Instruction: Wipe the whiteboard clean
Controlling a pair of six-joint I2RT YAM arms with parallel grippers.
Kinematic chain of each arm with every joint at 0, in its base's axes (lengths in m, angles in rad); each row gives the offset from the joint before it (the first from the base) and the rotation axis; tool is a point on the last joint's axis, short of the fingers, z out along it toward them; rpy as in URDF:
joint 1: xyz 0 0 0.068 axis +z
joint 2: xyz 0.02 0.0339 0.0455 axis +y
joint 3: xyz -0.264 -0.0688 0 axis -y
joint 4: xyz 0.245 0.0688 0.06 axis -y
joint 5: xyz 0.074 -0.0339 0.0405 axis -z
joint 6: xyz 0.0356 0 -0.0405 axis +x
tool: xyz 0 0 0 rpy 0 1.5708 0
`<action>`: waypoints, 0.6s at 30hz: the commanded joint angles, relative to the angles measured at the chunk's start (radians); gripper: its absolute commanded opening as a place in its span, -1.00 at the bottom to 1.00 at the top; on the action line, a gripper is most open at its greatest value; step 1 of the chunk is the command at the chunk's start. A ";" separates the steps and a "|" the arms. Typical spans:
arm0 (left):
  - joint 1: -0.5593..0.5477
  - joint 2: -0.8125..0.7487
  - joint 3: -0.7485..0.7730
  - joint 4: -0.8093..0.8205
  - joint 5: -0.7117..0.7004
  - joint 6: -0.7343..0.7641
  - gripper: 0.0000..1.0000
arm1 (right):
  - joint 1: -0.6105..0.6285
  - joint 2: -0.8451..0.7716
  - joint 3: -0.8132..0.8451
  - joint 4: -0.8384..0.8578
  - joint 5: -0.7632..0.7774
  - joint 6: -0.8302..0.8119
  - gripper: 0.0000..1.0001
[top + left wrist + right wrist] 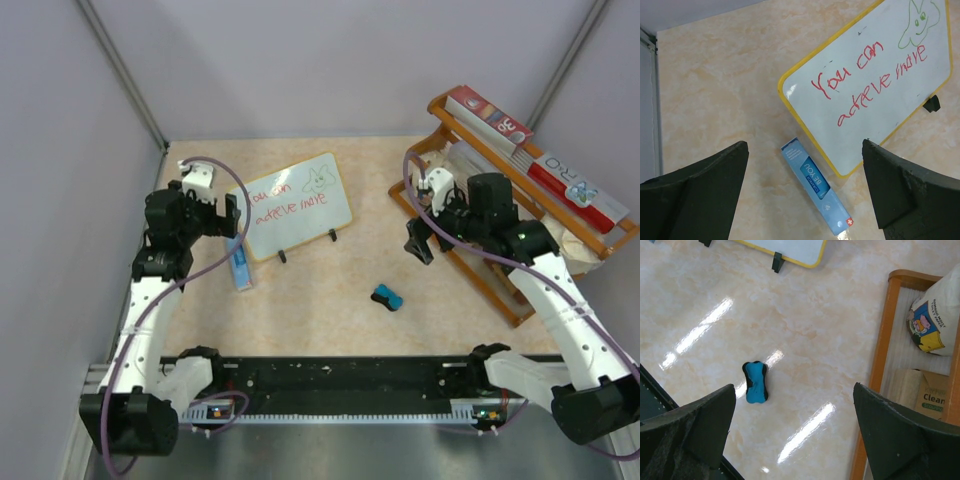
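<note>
The whiteboard (297,205) stands tilted on two black feet at the back left of the table. It carries red writing and a green doodle, which show clearly in the left wrist view (875,85). Its lower corner shows in the right wrist view (795,250). The blue-black eraser (386,297) lies flat on the table in front of the board, also in the right wrist view (755,382). My left gripper (225,215) is open and empty, above the board's left edge (804,145). My right gripper (418,240) is open and empty, above and right of the eraser (794,387).
A narrow blue marker box (241,267) lies by the board's front left corner (816,185). A wooden rack (500,290) at the right holds long red-white boxes (545,160), a bag (935,320) and a carton (935,395). Grey walls enclose the table.
</note>
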 commanded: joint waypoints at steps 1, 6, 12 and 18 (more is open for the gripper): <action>0.005 0.059 0.008 0.078 0.023 0.035 0.98 | 0.017 -0.016 -0.011 0.000 -0.035 -0.027 0.97; 0.039 0.145 0.016 0.132 0.093 0.052 0.98 | 0.017 0.004 -0.022 0.003 -0.029 -0.037 0.98; 0.140 0.264 0.068 0.192 0.248 0.037 0.98 | 0.017 0.023 -0.031 0.002 -0.029 -0.045 0.97; 0.194 0.415 0.175 0.174 0.480 0.069 0.95 | 0.018 0.041 -0.033 0.003 -0.036 -0.056 0.97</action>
